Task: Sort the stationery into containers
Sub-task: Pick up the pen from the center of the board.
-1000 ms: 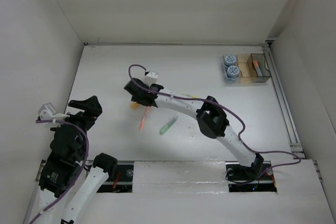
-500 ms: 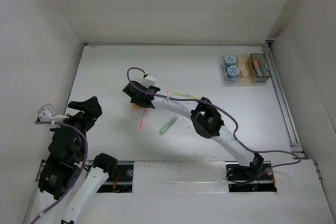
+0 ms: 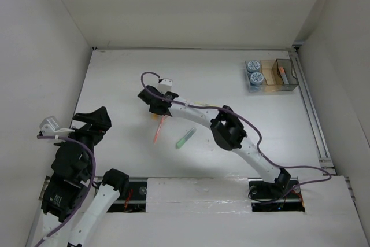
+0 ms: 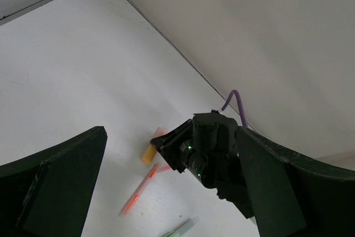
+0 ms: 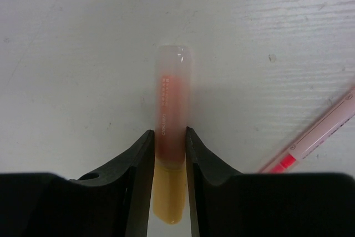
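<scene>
Grips, with the right end effector [image 5: 169, 142], a stubby orange-yellow marker with a translucent pinkish cap [image 5: 173, 98], both black fingers [image 5: 138, 176] pressed against its sides just where cap meets barrel; cannot tell whether resting on the white worktop [image 5: 72, 54] or held barely above it. Points the cap away from the wrist camera. Has a slim red-and-pink pen [image 5: 319, 134] lying slantwise just beside on the right, apart from the fingers. Seen from above, sets that grasp left of the worktop's middle, with a slim green marker [image 3: 185, 138] near the pen on its right, touching nothing. Holds the left end effector [image 3: 103, 118] released, jaws wide apart, raised by the near left edge, well apart from all stationery. Shows at the far right corner a small clear plastic three-compartment organiser [image 3: 269, 80]: two round blue-and-white pots [image 3: 252, 66] in the left box, one behind the other, and an orange pen [image 3: 282, 73] in one of the tinted boxes beside them, cannot tell which
</scene>
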